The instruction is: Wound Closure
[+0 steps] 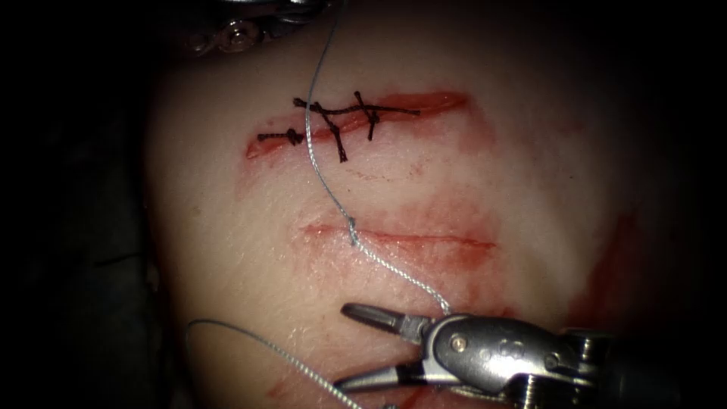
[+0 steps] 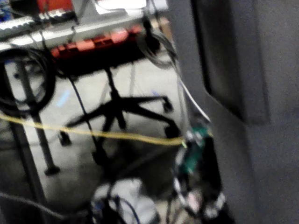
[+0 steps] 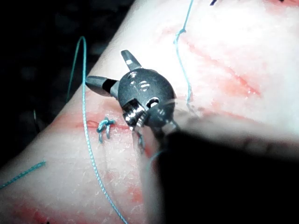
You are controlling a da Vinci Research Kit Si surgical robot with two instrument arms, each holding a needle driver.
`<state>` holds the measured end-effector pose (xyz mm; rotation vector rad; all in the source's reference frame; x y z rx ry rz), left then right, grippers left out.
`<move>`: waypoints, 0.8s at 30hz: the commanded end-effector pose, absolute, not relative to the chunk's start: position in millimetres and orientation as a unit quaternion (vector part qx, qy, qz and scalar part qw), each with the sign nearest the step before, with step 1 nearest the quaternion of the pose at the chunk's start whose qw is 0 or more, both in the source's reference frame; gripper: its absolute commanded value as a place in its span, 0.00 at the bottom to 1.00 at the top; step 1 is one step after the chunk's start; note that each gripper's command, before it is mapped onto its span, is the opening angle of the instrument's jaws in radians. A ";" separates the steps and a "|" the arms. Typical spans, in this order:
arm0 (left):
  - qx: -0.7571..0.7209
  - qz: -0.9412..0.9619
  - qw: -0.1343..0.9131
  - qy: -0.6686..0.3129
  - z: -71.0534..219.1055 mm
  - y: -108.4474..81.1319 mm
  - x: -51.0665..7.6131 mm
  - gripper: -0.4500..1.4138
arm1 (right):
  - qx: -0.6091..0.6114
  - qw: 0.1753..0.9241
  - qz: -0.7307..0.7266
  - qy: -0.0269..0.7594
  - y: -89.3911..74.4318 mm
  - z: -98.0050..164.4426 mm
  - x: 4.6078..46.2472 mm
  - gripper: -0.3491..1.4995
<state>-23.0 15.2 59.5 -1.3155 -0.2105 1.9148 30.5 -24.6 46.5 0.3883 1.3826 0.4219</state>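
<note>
The tissue point(image 1: 227, 227) bears three cuts. Dark stitches point(image 1: 333, 121) close the upper cut. On the middle cut point(image 1: 424, 241) sits a small knot point(image 1: 352, 225) of pale thread point(image 1: 314, 163). From it the thread runs up across the dark stitches to the left tool point(image 1: 238, 30) at the top edge, and down behind the right tool point(image 1: 347, 347). That tool lies below the middle cut, jaws open and holding nothing. The right wrist view shows the same open jaws of the right tool point(image 3: 105, 67) and the thread point(image 3: 86, 126) beside them.
A second strand of thread point(image 1: 250, 337) curves across the lower left tissue past the right tool's lower jaw. A tied knot point(image 3: 105, 125) sits on a red cut just beside the right tool's wrist. Red fluid point(image 1: 447, 220) stains the tissue around the middle cut.
</note>
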 end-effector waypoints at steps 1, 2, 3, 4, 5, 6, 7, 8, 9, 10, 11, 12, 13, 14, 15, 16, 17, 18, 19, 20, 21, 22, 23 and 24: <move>-0.525 0.745 0.399 -0.098 60.4 14.8 -23.6 0.00 | 0.170 0.720 0.206 0.641 -23.4 45.3 31.5 0.68; -0.538 0.731 0.403 -0.116 60.6 14.2 -23.7 0.00 | 0.186 0.698 0.259 0.641 -22.4 44.4 31.5 0.41; -0.547 0.719 0.409 -0.128 60.8 13.8 -23.7 0.00 | 0.206 0.673 0.316 0.636 -21.7 43.8 31.4 0.14; -0.559 0.708 0.411 -0.135 60.9 13.5 -23.8 0.00 | 0.190 0.669 0.336 0.635 -20.9 43.3 31.4 0.00; -0.574 0.693 0.412 -0.147 60.9 13.2 -23.9 0.00 | 0.175 0.674 0.343 0.630 -20.2 42.8 31.4 0.00; -0.595 0.670 0.411 -0.166 60.5 12.7 -24.1 0.00 | 0.167 0.689 0.340 0.618 -19.2 42.6 31.5 0.00; -0.602 0.660 0.414 -0.175 60.2 12.4 -24.2 0.00 | 0.159 0.688 0.349 0.616 -18.6 43.0 31.5 0.00; -0.608 0.648 0.417 -0.187 59.9 12.1 -24.3 0.00 | 0.153 0.688 0.355 0.615 -18.2 43.4 31.5 0.00; -0.616 0.638 0.419 -0.195 59.5 11.7 -24.5 0.00 | 0.146 0.686 0.361 0.614 -17.7 43.9 31.5 0.00; -0.621 0.633 0.417 -0.200 59.1 11.4 -24.6 0.00 | 0.139 0.683 0.374 0.612 -17.2 44.6 31.7 0.00; -0.628 0.622 0.418 -0.208 58.5 11.0 -24.8 0.00 | 0.136 0.680 0.386 0.609 -16.9 45.2 31.9 0.00; -0.632 0.615 0.420 -0.214 58.0 10.6 -24.9 0.00 | 0.137 0.672 0.406 0.604 -16.6 45.9 32.2 0.00; -0.640 0.607 0.416 -0.221 56.5 10.0 -25.2 0.00 | 0.139 0.660 0.438 0.595 -16.1 47.4 33.2 0.00; -0.641 0.605 0.415 -0.225 55.9 9.9 -25.3 0.00 | 0.143 0.656 0.447 0.591 -15.9 48.0 33.7 0.00; -0.640 0.603 0.416 -0.232 55.2 9.8 -25.4 0.00 | 0.148 0.648 0.461 0.588 -15.7 48.7 34.2 0.00; -0.644 0.607 0.405 -0.230 54.5 9.8 -25.3 0.00 | 0.150 0.640 0.477 0.584 -15.4 49.6 34.9 0.00; -0.645 0.609 0.399 -0.232 53.9 9.7 -25.2 0.00 | 0.149 0.637 0.483 0.582 -15.2 50.2 35.4 0.00; -0.647 0.613 0.392 -0.227 53.4 9.7 -25.1 0.00 | 0.145 0.637 0.484 0.582 -15.0 50.7 35.9 0.00; -0.647 0.612 0.394 -0.229 52.9 9.8 -24.8 0.00 | 0.146 0.633 0.492 0.580 -14.7 51.3 36.7 0.00; -0.646 0.611 0.397 -0.227 52.7 9.8 -24.5 0.00 | 0.144 0.633 0.495 0.578 -14.5 51.7 37.2 0.00; -0.646 0.611 0.400 -0.225 52.5 9.9 -24.3 0.00 | 0.144 0.632 0.497 0.577 -14.4 52.0 37.7 0.00; -0.645 0.610 0.402 -0.223 52.5 9.9 -23.9 0.00 | 0.142 0.628 0.504 0.576 -14.3 52.4 38.4 0.00; -0.645 0.611 0.403 -0.221 52.5 9.8 -23.7 0.00 | 0.138 0.624 0.512 0.574 -14.1 52.7 38.9 0.00; -0.644 0.611 0.404 -0.220 52.6 9.7 -23.4 0.00 | 0.132 0.621 0.519 0.572 -14.0 52.9 39.4 0.00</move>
